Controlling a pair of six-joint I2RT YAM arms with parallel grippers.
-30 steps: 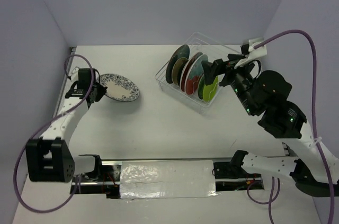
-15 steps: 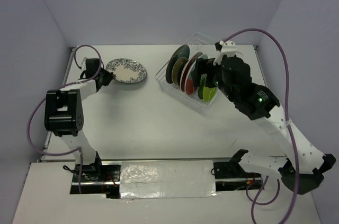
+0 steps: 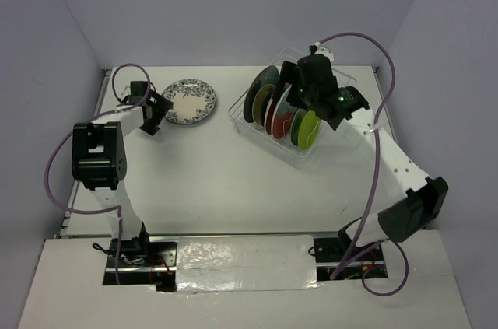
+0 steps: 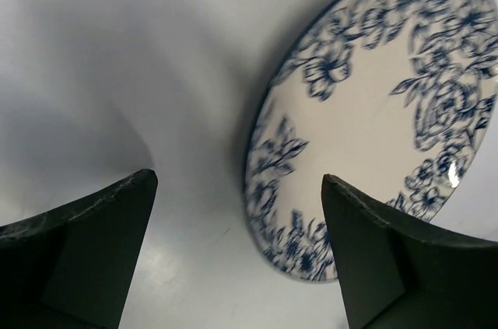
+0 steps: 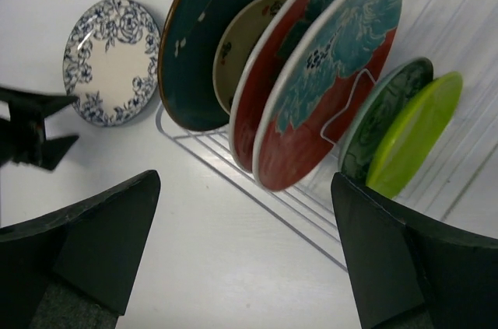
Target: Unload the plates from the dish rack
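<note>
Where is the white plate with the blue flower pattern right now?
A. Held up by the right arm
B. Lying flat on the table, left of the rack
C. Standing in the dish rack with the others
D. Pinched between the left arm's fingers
B: the blue floral plate lies flat on the table, left of the dish rack, and the left arm's fingers stand open beside it without gripping it.
</note>
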